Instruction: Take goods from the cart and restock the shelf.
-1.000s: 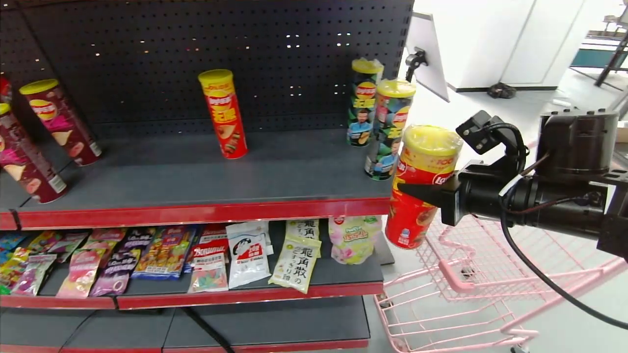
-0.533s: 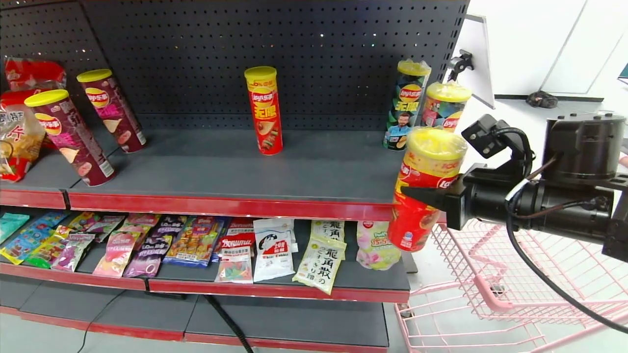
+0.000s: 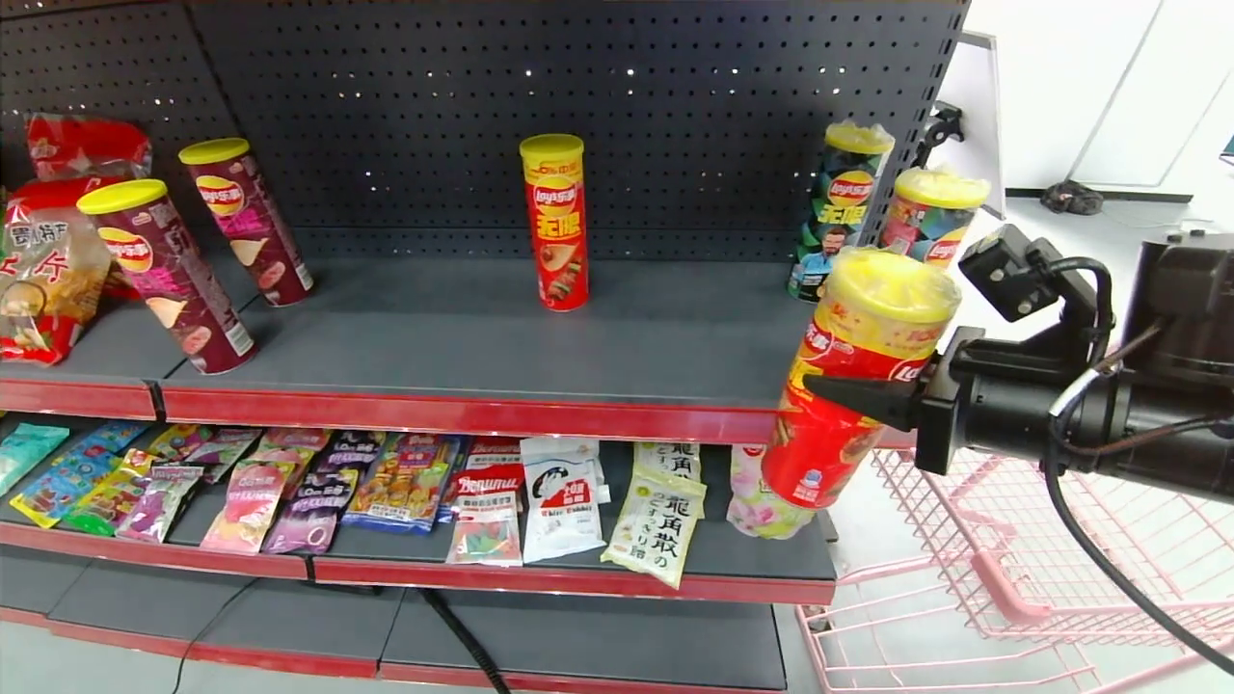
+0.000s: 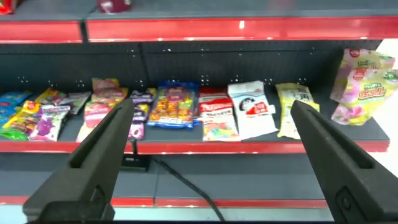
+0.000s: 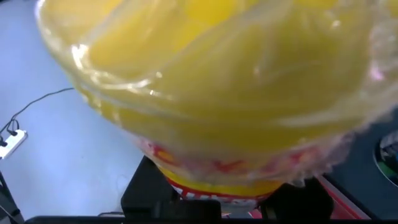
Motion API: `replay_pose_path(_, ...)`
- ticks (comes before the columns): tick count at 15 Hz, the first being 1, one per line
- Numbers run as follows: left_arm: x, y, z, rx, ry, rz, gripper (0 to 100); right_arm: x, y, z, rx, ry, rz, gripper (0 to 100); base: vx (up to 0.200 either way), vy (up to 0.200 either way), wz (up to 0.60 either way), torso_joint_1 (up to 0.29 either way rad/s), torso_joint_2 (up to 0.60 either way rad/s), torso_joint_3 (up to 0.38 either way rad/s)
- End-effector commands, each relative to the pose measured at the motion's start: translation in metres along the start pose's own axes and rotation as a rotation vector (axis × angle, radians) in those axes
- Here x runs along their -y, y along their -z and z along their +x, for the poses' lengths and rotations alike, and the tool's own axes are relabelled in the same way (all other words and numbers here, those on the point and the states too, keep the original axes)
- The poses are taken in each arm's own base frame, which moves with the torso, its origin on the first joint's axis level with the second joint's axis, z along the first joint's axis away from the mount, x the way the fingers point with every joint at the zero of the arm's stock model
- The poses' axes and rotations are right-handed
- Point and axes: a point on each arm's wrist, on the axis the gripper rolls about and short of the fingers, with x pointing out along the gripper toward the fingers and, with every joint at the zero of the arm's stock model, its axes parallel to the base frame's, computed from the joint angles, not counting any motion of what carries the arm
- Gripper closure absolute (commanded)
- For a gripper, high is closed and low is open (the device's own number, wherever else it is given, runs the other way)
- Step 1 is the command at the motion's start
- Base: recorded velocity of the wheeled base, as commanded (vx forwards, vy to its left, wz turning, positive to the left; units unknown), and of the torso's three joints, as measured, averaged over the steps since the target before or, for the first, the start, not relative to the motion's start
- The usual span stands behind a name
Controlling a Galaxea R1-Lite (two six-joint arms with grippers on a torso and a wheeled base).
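Shelf dark, red-edged; pink cart beside.

Right arm loaded, left gripper idle.
The right arm lies horizontal, its right gripper clamped around a red chip can; the left gripper has its fingers spread wide.

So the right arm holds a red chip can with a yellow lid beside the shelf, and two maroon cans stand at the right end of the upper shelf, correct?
Not quite. The head view shows the two maroon cans at the left end of the upper shelf. The rest holds: the right gripper holds the red chip can, yellow-lidded, beside the shelf.
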Motion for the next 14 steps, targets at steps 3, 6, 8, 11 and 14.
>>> replay_pose_path(3,0.0,0.0,0.0,-0.001,0.0,0.0,0,0.0,0.007,-0.01,-0.009,0.009,0.009,100,0.0,0.2,0.0,0.004,0.01,0.006)
replay_pose_path(6,0.0,0.0,0.0,-0.001,0.0,0.0,0,0.003,0.017,-0.018,-0.023,-0.033,0.017,100,0.0,0.2,0.0,0.002,0.01,0.004)
replay_pose_path(8,0.0,0.0,0.0,-0.001,0.0,0.0,0,0.004,0.019,-0.019,-0.026,-0.029,-0.011,100,0.0,0.2,0.0,0.002,0.0,0.005)
replay_pose_path(11,0.0,0.0,0.0,-0.001,0.0,0.0,0,0.002,0.016,-0.021,-0.015,-0.033,-0.02,100,0.0,0.2,0.0,0.004,0.0,0.004)
replay_pose_path(14,0.0,0.0,0.0,-0.001,0.0,0.001,0,0.001,0.018,-0.021,-0.021,-0.034,-0.022,100,0.0,0.0,0.0,0.0,0.0,0.0)
